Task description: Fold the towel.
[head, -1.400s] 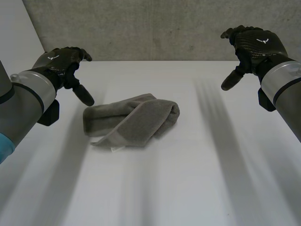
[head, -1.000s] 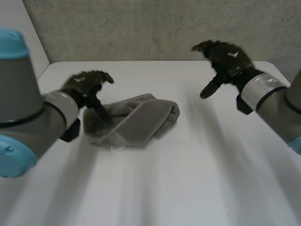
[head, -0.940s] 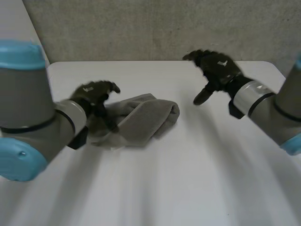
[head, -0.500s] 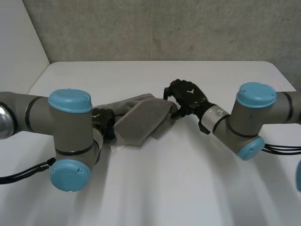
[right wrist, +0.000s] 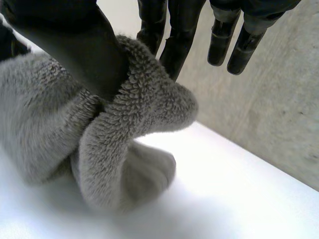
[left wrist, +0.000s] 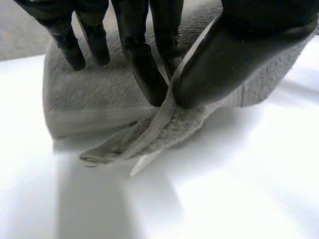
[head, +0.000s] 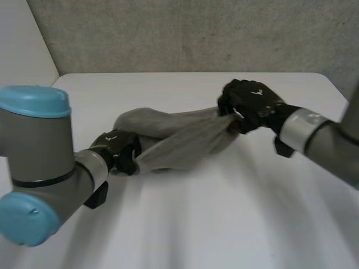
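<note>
The towel is now being stretched between both hands across the middle of the tabletop. 1.4 s ago it was lying there as a loose, crumpled heap, with both hands hovering well apart from it, fingers spread.

The left hand is pinching the towel's near left end. In the left wrist view its thumb is pressing a thin hemmed edge against the fingers, while the remaining fingers are lying straight on the cloth behind. That end is resting on the tabletop, and a small white label is sticking out beneath the pinched edge.

The right hand is gripping the towel's far right end. In the right wrist view its thumb is squeezing a thick roll of pile against two curled fingers, and the other fingers are hanging free of the cloth. Half a second ago this hand already had its fingers around that end, low on the tabletop. Now it is sitting further right and appears to be holding the end up off the surface.

The cloth is running as a drawn-out, twisted band, sloping from the right hand down to the left. A rounded hump is bulging at the band's far left part, just behind the left hand.
</note>
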Controlling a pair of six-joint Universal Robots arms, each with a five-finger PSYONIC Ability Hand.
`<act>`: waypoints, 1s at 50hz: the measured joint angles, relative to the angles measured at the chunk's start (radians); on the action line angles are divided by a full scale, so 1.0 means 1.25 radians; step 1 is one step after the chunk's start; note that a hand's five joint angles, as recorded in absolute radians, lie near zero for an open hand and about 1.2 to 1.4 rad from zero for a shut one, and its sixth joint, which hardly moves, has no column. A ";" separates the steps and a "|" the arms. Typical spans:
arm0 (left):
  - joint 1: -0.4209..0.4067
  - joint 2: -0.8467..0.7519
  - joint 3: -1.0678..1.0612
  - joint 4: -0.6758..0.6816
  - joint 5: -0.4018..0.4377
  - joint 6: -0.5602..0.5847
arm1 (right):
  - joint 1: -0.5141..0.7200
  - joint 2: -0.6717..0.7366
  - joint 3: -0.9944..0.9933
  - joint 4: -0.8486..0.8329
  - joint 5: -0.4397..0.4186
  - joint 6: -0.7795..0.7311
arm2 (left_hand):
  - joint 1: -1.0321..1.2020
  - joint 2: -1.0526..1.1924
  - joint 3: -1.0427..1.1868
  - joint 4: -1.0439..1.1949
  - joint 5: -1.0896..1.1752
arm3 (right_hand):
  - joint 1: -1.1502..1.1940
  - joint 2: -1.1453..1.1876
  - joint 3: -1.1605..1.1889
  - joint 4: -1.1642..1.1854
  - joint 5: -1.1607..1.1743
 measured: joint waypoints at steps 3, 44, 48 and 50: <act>0.008 0.042 -0.025 -0.033 0.032 0.009 | -0.031 -0.051 0.020 0.104 -0.014 -0.125 | 0.000 0.016 0.000 0.000 0.002 | 0.000 0.000 0.000 0.000 0.000; 0.052 0.166 0.111 0.399 0.040 0.168 | 0.068 -0.184 0.175 -0.394 0.122 -0.188 | 0.000 0.032 0.000 0.000 0.028 | 0.004 0.024 0.000 0.000 0.004; 0.068 0.155 -0.007 0.399 0.047 0.233 | 0.065 -0.161 0.286 -0.323 0.094 -0.275 | 0.000 0.032 0.000 0.000 0.028 | -0.006 0.018 0.000 0.000 -0.004; 0.073 0.140 -0.064 0.400 0.054 0.268 | 0.066 -0.147 0.328 -0.286 0.086 -0.314 | 0.001 0.032 0.000 0.000 0.028 | -0.113 -0.095 0.000 0.000 -0.115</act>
